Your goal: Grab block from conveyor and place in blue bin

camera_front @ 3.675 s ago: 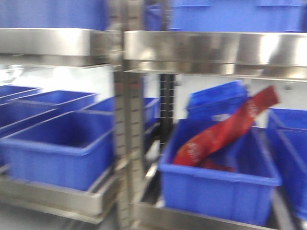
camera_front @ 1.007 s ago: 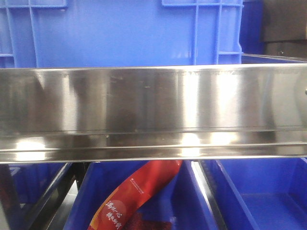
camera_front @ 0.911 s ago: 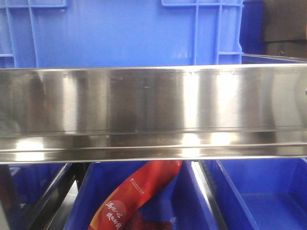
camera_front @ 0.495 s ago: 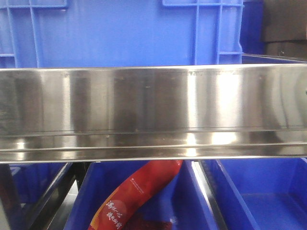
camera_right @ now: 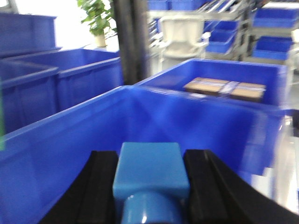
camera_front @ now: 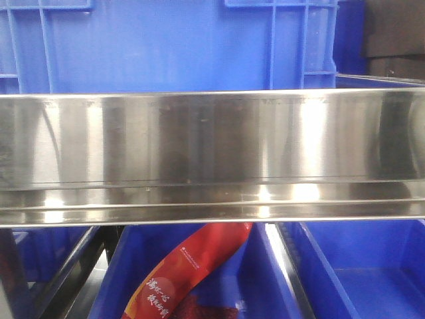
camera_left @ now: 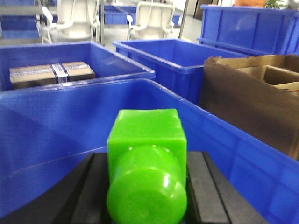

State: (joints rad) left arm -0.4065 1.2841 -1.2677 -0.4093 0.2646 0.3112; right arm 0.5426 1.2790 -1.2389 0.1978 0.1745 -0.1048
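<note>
Green block [camera_left: 146, 135], judged light, rigid, smooth plastic best pinched across its flat sides, sits clamped in the left gripper [camera_left: 147, 186] above the blue bin [camera_left: 51, 126] interior, while the right gripper [camera_right: 149, 186] likewise clenches a blue block [camera_right: 149, 170].

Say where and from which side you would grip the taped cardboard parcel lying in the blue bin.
Probably across its two long sides, coming straight down: the parcel lies flat, top exposed, and the bin walls would block a sideways approach.

The green block [camera_left: 147, 163] and blue block [camera_right: 150, 179] are cropped below.
</note>
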